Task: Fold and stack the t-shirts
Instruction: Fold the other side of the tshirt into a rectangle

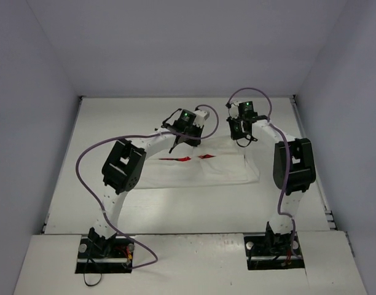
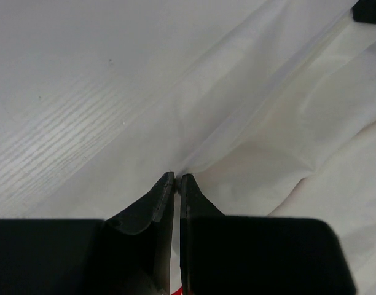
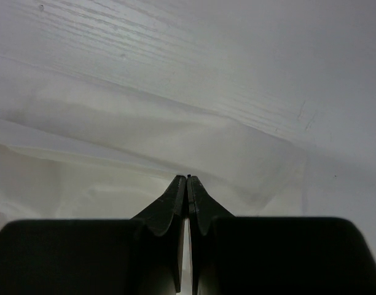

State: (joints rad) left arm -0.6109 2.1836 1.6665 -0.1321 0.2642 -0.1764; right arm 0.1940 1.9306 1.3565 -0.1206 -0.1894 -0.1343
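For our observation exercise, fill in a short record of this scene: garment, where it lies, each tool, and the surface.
garment: white t-shirt with red print
position: lying on the table, nothing stacked on it
left tool: shut, pinching fabric at the shirt's far edge
right tool: shut, pinching the far edge near the shirt's right end
surface: pale wood-grain table

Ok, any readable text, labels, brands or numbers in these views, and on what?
None readable in any view.
Red print on the white t-shirt: line graphic only at this size, too small to tell whether it holds letters.
Arm housings and bases: no legible label or brand in the top view.
Wrist views: only cloth and bare table, no marks.
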